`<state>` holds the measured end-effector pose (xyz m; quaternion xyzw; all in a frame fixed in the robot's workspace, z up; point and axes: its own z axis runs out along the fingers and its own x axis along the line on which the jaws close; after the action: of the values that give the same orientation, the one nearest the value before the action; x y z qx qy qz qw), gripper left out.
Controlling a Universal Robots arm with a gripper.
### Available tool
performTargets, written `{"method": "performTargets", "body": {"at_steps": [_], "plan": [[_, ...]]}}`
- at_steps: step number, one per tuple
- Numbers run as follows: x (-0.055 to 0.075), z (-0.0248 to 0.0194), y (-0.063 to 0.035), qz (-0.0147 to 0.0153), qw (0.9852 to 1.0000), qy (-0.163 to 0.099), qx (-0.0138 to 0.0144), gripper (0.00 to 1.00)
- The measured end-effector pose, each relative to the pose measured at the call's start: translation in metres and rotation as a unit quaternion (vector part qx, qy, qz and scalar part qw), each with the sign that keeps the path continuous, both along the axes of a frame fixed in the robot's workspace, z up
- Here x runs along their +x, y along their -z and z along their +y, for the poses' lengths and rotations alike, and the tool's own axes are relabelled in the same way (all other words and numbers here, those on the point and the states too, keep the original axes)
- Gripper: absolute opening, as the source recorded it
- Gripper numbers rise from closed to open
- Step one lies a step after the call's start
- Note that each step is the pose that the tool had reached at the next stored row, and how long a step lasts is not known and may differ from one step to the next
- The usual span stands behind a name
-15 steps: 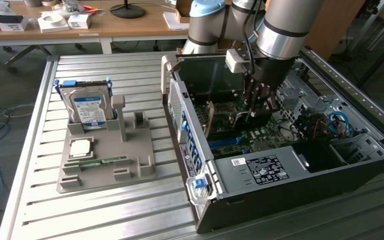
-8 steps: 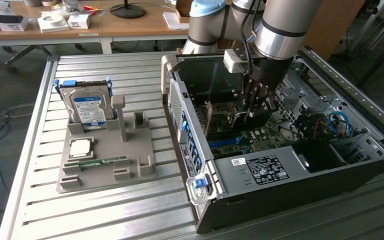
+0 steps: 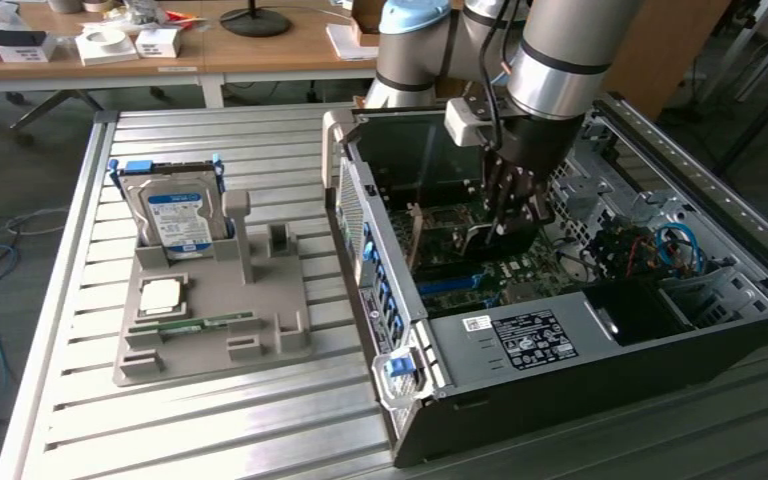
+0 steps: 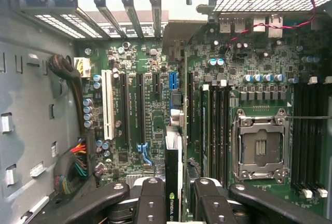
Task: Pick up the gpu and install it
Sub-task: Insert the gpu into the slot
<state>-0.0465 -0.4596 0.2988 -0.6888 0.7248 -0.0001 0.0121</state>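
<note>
Hanging vertically inside case (image 3: 491, 405), hand (image 4: 174, 190) grips gpu (image 4: 173, 164)

Case (image 3: 491, 410) placed on tabletop (image 3: 224, 430), holder (image 3: 197, 352) to exterior view's left. Gpu (image 4: 173, 175) held edge-on in pincer (image 4: 179, 200) over motherboard (image 4: 145, 105).

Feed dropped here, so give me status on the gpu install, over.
Fingers shut on gpu. Held edge-on over motherboard, inside case. No obstruction seen below.

The case (image 3: 518, 410) lies open on top. Beside my gripper (image 4: 176, 190) clamping the gpu (image 4: 173, 167), the black slots (image 4: 139, 110) stand bare; a cable bundle (image 4: 75, 164) and the CPU socket (image 4: 259, 146) crowd either flank.
</note>
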Motion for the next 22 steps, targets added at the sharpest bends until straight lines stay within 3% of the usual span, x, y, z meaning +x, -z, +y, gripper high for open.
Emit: {"method": "performTargets", "body": {"at_steps": [22], "plan": [[-0.0001,0.0,0.0027,0.0,1.0,0.0,0.0,0.26]]}}
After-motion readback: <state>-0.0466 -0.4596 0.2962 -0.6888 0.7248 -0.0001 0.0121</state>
